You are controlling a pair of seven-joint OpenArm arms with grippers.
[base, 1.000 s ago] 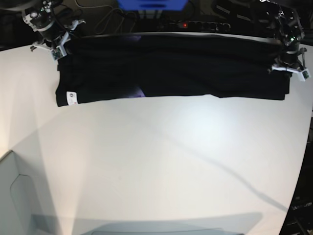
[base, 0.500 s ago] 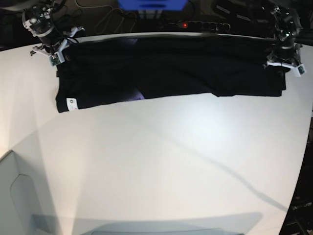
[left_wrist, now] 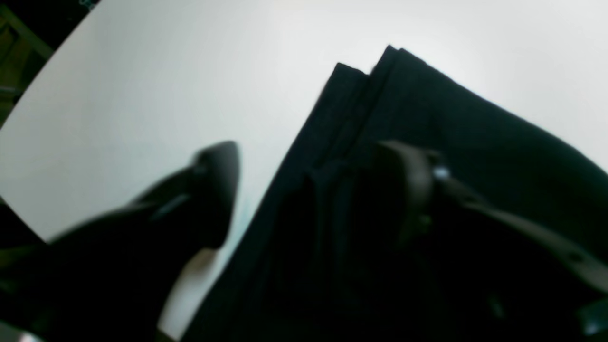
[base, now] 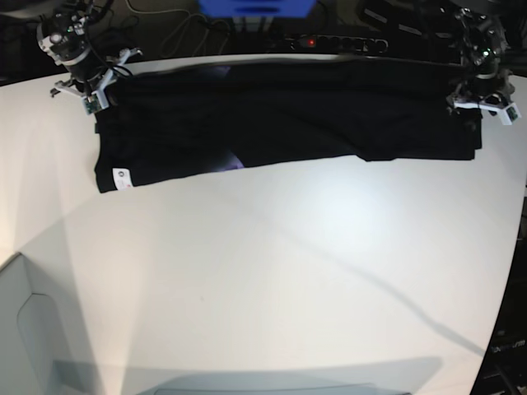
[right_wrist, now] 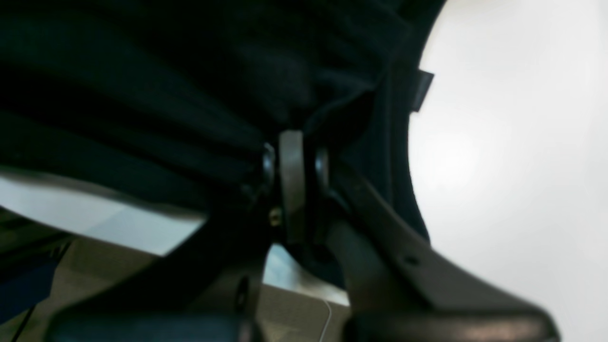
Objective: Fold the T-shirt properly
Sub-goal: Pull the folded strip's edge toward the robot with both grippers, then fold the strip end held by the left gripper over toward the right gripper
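The black T-shirt point(base: 280, 115) lies as a long folded band across the far part of the white table point(base: 272, 263). Its small white tag point(base: 121, 175) shows at the near left corner. The orange mark is not visible. My right gripper point(base: 92, 89) is at the shirt's far left end. In the right wrist view it point(right_wrist: 292, 154) is shut on bunched black cloth point(right_wrist: 190, 95). My left gripper point(base: 482, 103) is at the shirt's right end. In the left wrist view it point(left_wrist: 311, 190) is open, one finger over the table, the other over the shirt's layered edge point(left_wrist: 427, 118).
A power strip point(base: 333, 41) with a red light, cables and a blue object point(base: 255, 6) lie behind the table's far edge. A pale grey panel point(base: 25, 329) stands at the near left. The table's curved right edge point(base: 515, 271) is close to my left arm.
Both arms have moved only a little and the shirt has stayed in nearly the same place. Its near edge lies a little nearer the camera at the left end.
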